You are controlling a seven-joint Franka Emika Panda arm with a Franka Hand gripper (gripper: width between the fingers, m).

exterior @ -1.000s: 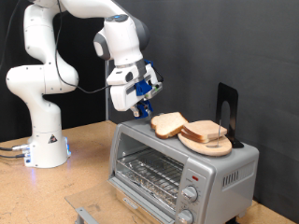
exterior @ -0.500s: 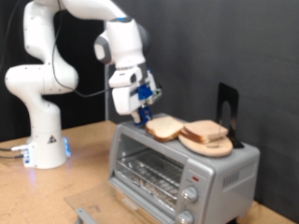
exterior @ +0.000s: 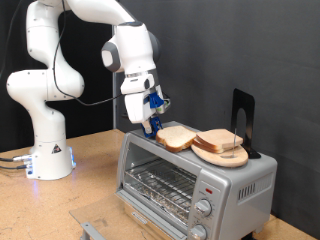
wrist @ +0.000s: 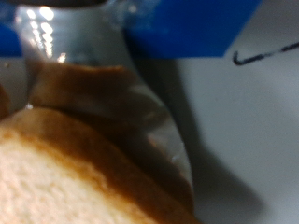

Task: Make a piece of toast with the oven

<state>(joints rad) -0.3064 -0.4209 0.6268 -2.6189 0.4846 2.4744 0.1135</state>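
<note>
My gripper (exterior: 154, 123) hangs over the left end of the oven's top in the exterior view. It is shut on the edge of the piece of toast (exterior: 177, 137), a pale tan slice with a brown crust, held just above the oven roof. The wrist view shows the slice (wrist: 65, 177) close up against one metal finger (wrist: 84, 65). The silver oven (exterior: 165, 185) stands on the wooden table, its wire rack showing through the open front, with two knobs (exterior: 202, 208) at its right.
Further slices lie stacked on a wooden board (exterior: 222, 148) on the oven's top right. A black upright stand (exterior: 243, 118) is behind them. The white arm's base (exterior: 48, 150) stands at the exterior view's left. The grey metal piece (exterior: 92, 229) in front is the handle of the oven's lowered glass door.
The gripper has turned and shifted slightly left and down, carrying the slice with it. The stacked slices and the oven have not moved.
</note>
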